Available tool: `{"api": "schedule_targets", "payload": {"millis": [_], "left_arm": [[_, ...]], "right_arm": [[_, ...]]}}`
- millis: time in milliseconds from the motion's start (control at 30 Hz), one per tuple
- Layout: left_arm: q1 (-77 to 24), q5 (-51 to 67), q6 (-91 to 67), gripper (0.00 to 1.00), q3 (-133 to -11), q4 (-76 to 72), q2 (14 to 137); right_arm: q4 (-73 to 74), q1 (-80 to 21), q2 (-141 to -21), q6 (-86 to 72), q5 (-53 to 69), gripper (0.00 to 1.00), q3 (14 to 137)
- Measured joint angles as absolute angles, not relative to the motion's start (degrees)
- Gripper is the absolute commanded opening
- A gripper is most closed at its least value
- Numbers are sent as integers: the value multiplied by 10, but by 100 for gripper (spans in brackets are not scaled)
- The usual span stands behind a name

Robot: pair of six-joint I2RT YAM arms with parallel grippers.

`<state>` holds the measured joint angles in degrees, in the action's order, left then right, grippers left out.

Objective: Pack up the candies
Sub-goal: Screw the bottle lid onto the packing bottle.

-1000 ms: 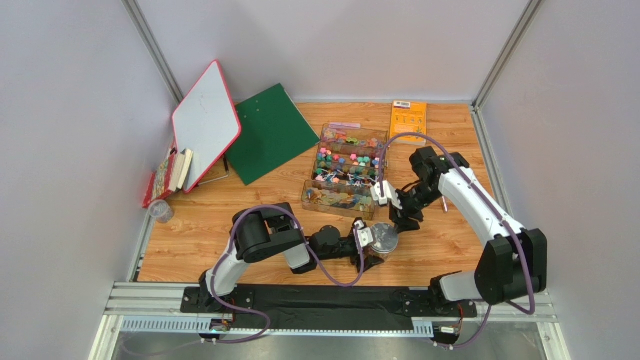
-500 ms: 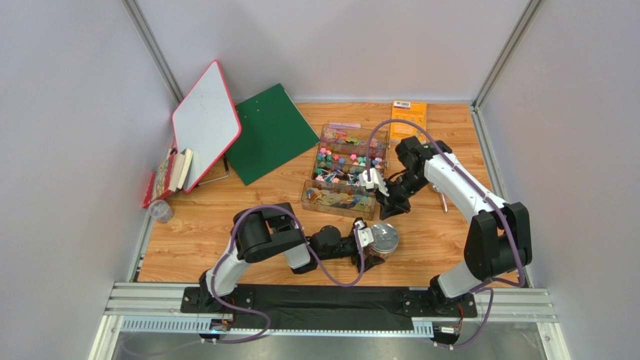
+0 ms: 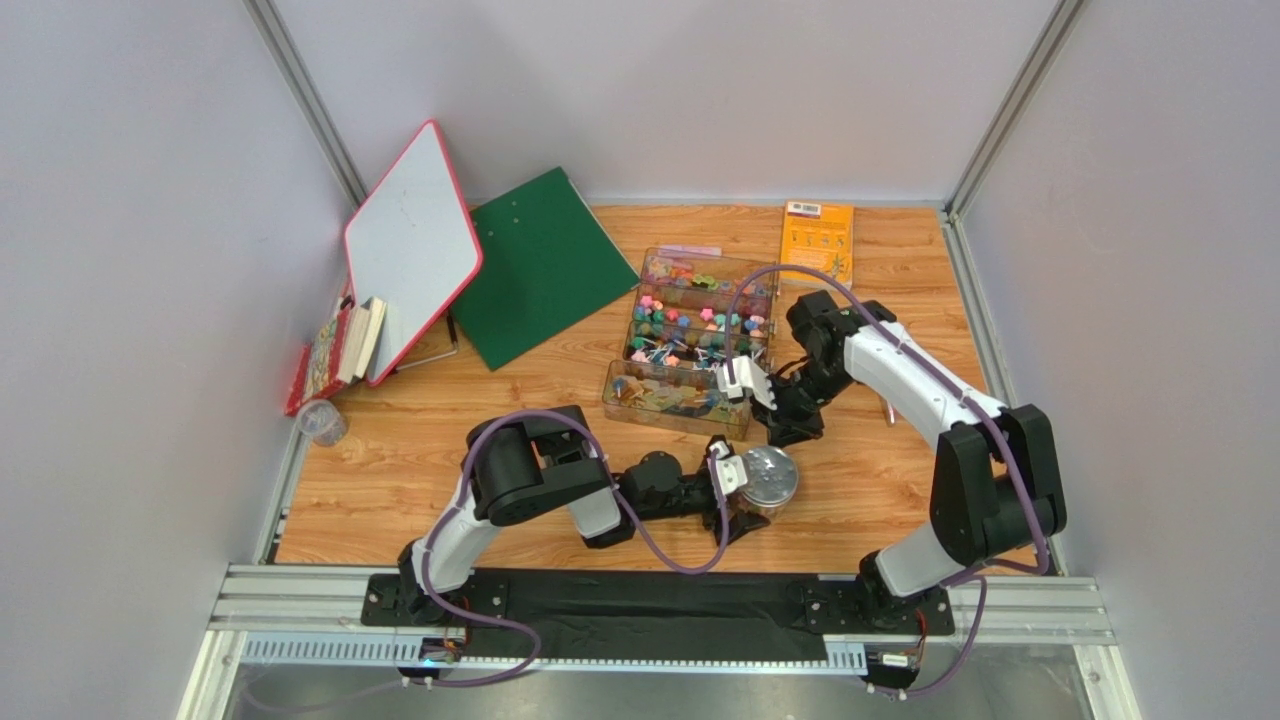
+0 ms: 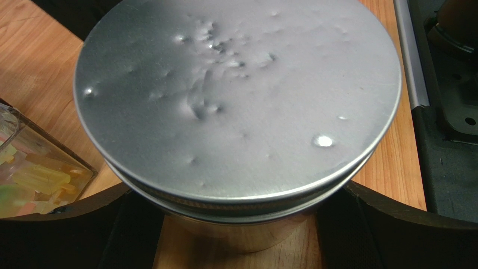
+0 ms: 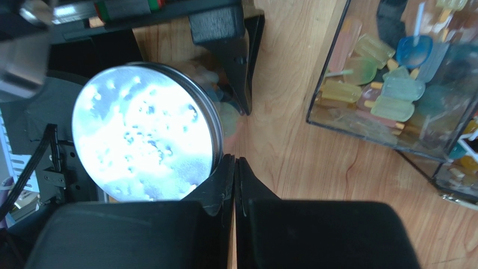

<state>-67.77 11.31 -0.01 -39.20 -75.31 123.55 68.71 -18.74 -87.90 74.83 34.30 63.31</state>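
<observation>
The candies point(image 3: 688, 333) fill a clear compartment box point(image 3: 616, 393) at mid-table; pastel sweets on sticks point(image 5: 387, 92) show through its wall, and they are also a blur at the left wrist view's edge point(image 4: 33, 179). A round clear jar point(image 3: 771, 477) with a metal lid on point(image 4: 235, 95) stands just in front of the box. My left gripper point(image 3: 751, 483) lies low on the table, its fingers point(image 4: 112, 224) closed against the jar's sides. My right gripper point(image 3: 793, 428) hovers between jar and box, shut and empty, its tips point(image 5: 235, 168) beside the lid point(image 5: 146, 134).
An orange booklet point(image 3: 818, 240) lies at the back right. A green clipboard point(image 3: 541, 263) and a tilted red-framed whiteboard point(image 3: 409, 248) sit at the back left, with books point(image 3: 343, 348) and a small jar point(image 3: 319, 423) by the left wall.
My right gripper has closed its jaws and come down a little. The left arm and the jar have not moved.
</observation>
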Motion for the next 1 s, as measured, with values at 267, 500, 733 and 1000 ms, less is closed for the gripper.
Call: {"api": "schedule_targets", "payload": {"millis": [267,500,733,1000], "left_arm": [[-678,115,1,0,-391,-755,1235],[-675,114,0,0,-392,-753,1235],[-672,115,0,0,-396,-746,1236],[-670,115,1,0,-402,-736,1236]], "right_arm": [[684,-182,-805,748,284,1,576],[736,-179,-744,717,264,0,537],[722,-136,-752,702,249,56,583],[751,-123,-784,757,310,100,679]]}}
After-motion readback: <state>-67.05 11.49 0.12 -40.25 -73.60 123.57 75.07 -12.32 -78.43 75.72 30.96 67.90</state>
